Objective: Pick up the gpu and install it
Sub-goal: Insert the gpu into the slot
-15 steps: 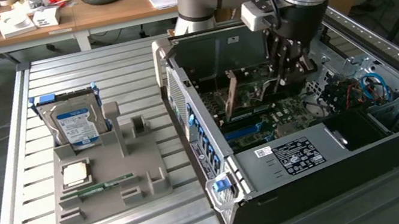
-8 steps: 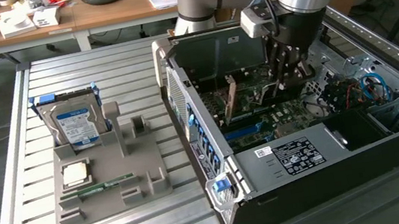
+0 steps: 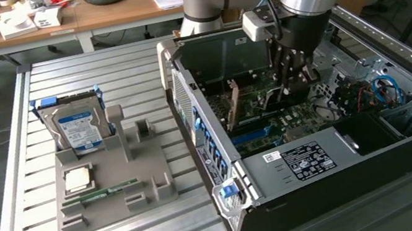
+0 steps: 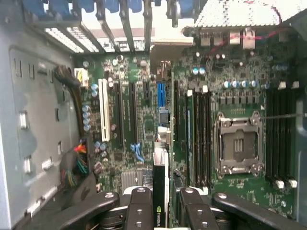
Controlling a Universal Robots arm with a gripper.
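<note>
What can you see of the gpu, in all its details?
The gpu is a thin dark card, seen edge-on in the wrist view, with a small green logo near the held end. The gripper is shut on its two faces. It hangs inside the open computer case, above the green motherboard, along its long slots. Whether it touches a slot cannot be told.

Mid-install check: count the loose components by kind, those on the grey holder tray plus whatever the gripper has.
hard drive: 1
processor chip: 1
memory stick: 1
gpu, in the gripper: 1
Total: 4
</note>
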